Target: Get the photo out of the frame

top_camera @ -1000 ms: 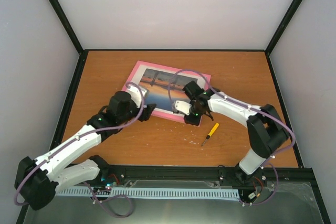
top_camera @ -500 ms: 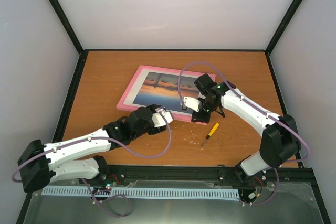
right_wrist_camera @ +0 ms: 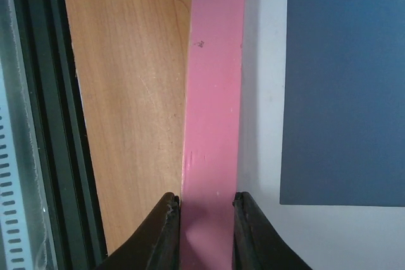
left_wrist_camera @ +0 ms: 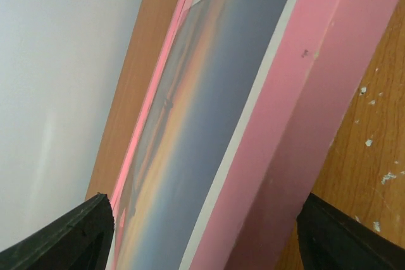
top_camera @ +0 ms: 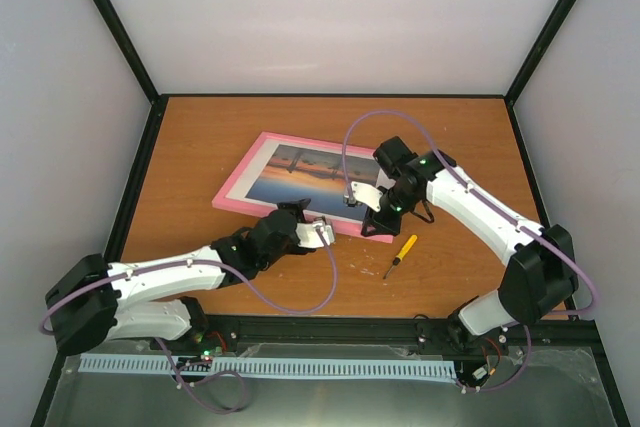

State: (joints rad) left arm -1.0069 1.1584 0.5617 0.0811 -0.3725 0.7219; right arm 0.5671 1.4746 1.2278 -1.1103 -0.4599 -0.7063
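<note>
The large rectangular picture frame with the thin bright pink border (top_camera: pixel 237 175) lay face-up near the middle of the brown wooden desk (top_camera: pixel 190 147), and the thin, flat orange-and-blue sunset photo (top_camera: pixel 300 175) was still seated inside it, with a white mat (right_wrist_camera: pixel 262 93) showing between print and border. The right claw (right_wrist_camera: pixel 206 210) was closed tight on the pink border at the frame's near right corner, the bar pinched between its two dark fingers. That corner was raised well off the desk, though the tilt was hard to judge. The left claw (top_camera: pixel 312 228) stood at the frame's near edge with its fingers spread wide and gripping nothing. From its wrist view, the pink edge and the print ran between the two parted fingers without touching either. A small yellow-handled screwdriver (top_camera: pixel 402 254) lay on the desk just beside the right claw, untouched. By the look of it the task was barely begun: the frame was gripped, but the brown back was not in view, nothing looked opened, and the photo had yet to be freed and drawn out.
</note>
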